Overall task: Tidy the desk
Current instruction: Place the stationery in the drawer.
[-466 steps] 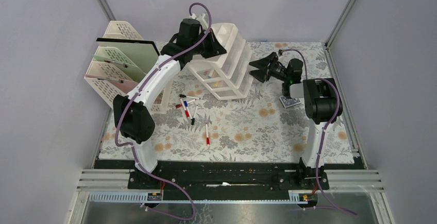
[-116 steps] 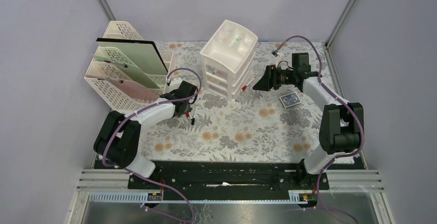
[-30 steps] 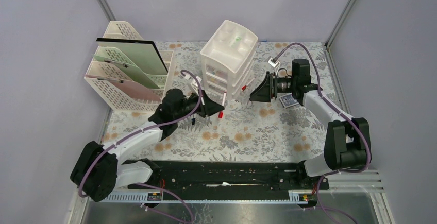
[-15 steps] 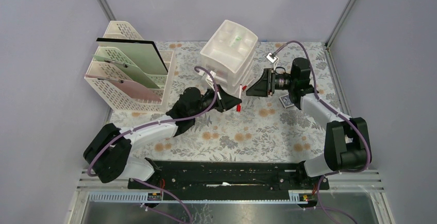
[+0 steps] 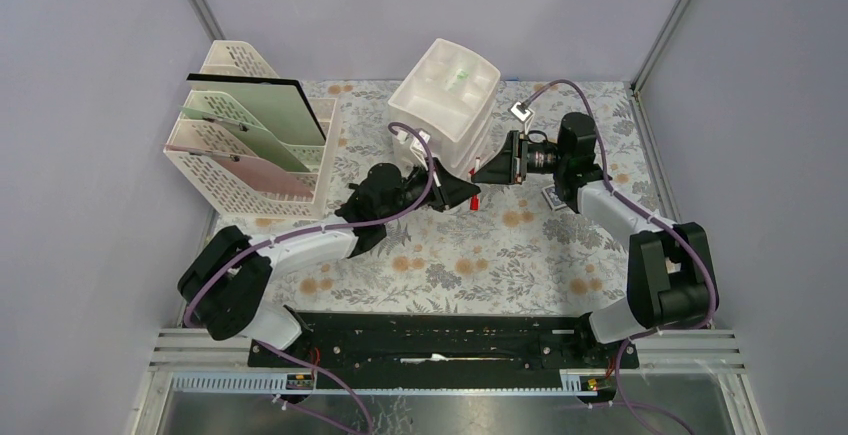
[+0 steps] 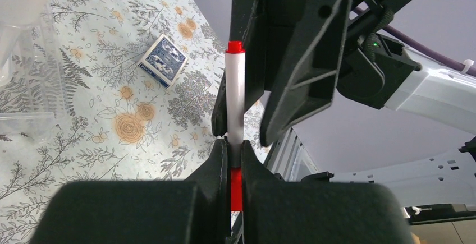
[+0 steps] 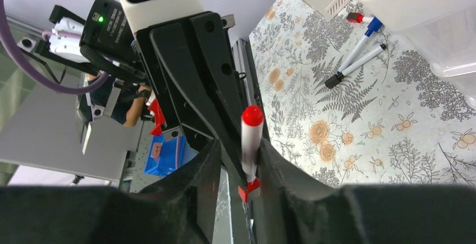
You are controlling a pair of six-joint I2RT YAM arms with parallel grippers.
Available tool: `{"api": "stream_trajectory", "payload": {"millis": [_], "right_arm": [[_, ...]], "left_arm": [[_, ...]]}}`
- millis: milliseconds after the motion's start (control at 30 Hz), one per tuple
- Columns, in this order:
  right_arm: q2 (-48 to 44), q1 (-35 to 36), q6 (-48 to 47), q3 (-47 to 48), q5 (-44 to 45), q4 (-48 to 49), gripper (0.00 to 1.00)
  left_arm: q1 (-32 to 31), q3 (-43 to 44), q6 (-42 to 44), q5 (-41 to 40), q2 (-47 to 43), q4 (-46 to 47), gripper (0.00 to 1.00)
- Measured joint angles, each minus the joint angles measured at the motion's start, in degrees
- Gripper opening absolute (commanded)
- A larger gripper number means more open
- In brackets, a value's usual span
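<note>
Grips a marker (image 6: 236,87), white with red at both ends, in the left fingers (image 6: 220,162), shut tight on the barrel just above one red end; holds it clear above the bench (image 5: 520,255), just in front of the drawer unit (image 5: 445,95); meets it head-on with the right fingers (image 7: 268,157), set one on each side of the same marker, the two arms pointing at each other; cannot tell whether those press the barrel or only flank it; shows the bench spread under both arms, pale floral cloth framed by metal rails, with the rack (image 5: 250,145) at its far left and the drawer unit at its far middle; shows a blue card box (image 6: 163,60) lying flat on the cloth to the right, under the right arm and apart from the drawer unit; shows loose markers (image 7: 359,59), capped blue, black and red, lying close together on the cloth between the rack's foot and the drawer unit.
</note>
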Motion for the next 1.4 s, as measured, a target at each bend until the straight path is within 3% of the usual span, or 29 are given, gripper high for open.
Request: {"api": "stream_trajectory", "payload": {"millis": [100, 133, 467, 800, 1067, 1400], "right_arm": [[0.57, -0.04, -0.07, 0.00, 0.46, -0.04, 0.04], [0.76, -0.07, -0.02, 0.00, 0.55, -0.02, 0.00], [1.07, 0.07, -0.74, 0.26, 0.31, -0.35, 0.00], [1.25, -3.39, -6.91, 1.97, 1.57, -6.54, 0.00], [1.88, -5.70, -15.10, 3.80, 10.78, -18.01, 0.00], [10.05, -5.70, -17.35, 12.70, 21.18, -26.60, 0.03]], "left_arm": [[-0.09, 0.02, -0.24, 0.37, 0.11, 0.76, 0.10], [-0.09, 0.04, -0.17, 0.42, 0.11, 0.85, 0.14], [-0.13, 0.09, 0.98, -0.26, -0.46, -1.60, 0.63], [1.95, -3.19, 9.94, -7.80, -15.52, -13.92, 0.97], [9.92, -7.91, 12.52, -14.82, -26.45, -25.35, 0.99], [16.17, -8.85, 10.43, -18.58, -28.00, -36.74, 0.99]]}}
